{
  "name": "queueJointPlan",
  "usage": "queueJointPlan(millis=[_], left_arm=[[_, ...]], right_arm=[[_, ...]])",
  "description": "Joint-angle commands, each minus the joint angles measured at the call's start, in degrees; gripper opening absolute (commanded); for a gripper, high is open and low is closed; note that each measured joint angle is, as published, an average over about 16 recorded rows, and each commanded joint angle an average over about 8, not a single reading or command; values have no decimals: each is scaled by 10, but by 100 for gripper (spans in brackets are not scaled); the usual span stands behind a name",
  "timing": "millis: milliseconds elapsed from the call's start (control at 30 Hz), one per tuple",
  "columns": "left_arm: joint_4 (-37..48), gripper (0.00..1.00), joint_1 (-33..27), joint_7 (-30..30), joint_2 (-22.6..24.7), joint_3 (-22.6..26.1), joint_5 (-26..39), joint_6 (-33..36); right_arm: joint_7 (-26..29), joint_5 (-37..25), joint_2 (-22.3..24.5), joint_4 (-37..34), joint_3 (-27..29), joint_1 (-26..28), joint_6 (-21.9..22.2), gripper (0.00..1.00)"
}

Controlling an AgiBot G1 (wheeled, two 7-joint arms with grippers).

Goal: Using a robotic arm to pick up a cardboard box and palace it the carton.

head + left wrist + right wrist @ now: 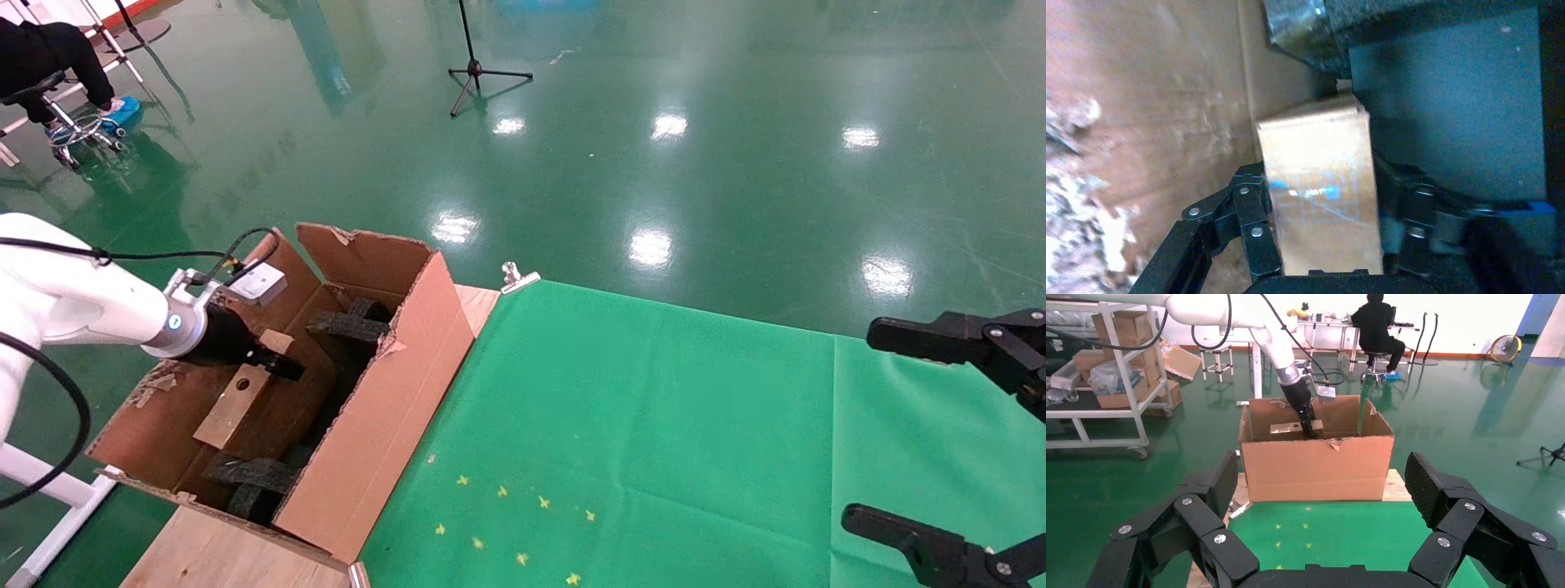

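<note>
Two grippers are seen. The left gripper (pixel 278 363), on the white robotic arm (pixel 73 302), is lowered inside the carton (pixel 384 408) at the table's nine o'clock edge, and its black fingers (pixel 1251 229) are pinched on the cardboard box (pixel 237 404). The box is held tilted within the carton, its round hole facing up, with black foam pieces (pixel 347 327) at its two o'clock and (pixel 253 482) at its six o'clock. In the left wrist view the box (pixel 1321 190) is gripped on both long sides. The right gripper (pixel 1315 533) is held apart over the green cloth (pixel 654 425) at three o'clock, its fingers spread wide and holding nothing.
</note>
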Motion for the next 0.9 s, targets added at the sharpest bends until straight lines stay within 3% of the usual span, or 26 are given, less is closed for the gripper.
queueJointPlan(millis=[33, 467, 900], left_arm=[[0, 100, 0, 2, 0, 0, 0, 2], [-11, 100, -49, 2, -27, -9, -15, 12], [-99, 100, -124, 43, -104, -68, -104, 174]], right_arm=[[0, 0, 0, 0, 0, 0, 0, 100], [0, 0, 0, 0, 0, 0, 0, 100], [0, 0, 0, 0, 0, 0, 0, 100]])
